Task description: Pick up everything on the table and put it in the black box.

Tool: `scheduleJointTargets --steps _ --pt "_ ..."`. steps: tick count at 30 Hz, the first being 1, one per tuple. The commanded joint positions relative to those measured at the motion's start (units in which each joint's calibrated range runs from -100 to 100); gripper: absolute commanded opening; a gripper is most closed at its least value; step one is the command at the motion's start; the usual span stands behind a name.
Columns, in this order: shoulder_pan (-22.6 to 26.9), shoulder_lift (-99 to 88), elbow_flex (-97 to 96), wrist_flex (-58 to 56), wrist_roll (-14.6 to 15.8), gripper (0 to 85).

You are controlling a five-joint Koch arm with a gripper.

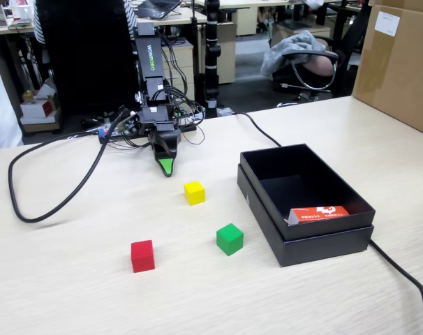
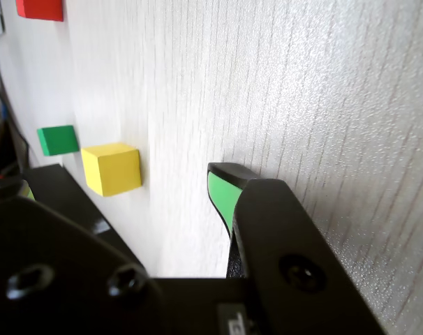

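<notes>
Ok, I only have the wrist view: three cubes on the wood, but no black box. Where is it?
Observer: In the fixed view the black box stands open on the table, to the right of all three cubes.
Operator: Anything inside it?
Observer: Only a red-and-white packet, against the box's near wall. No cubes are in it.
Operator: Which cube lies closest to the box?
Observer: The green cube. The red cube lies farthest from it.

Office desks (image 1: 232, 21), swivel chair (image 1: 302, 66) behind
</notes>
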Motion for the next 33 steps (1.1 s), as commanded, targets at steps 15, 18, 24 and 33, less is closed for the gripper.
scheduleJointTargets --steps 15,18,24,33 --pt "-0.78 0.17 7.05 -14.3 0.54 48.8" --pt "-0.49 0.51 14.85 -24.93 2.05 48.5" --pt "0.73 10.72 33.52 -42.64 4.15 47.6" --pt "2.2 43.89 65.25 -63.11 5.27 47.5"
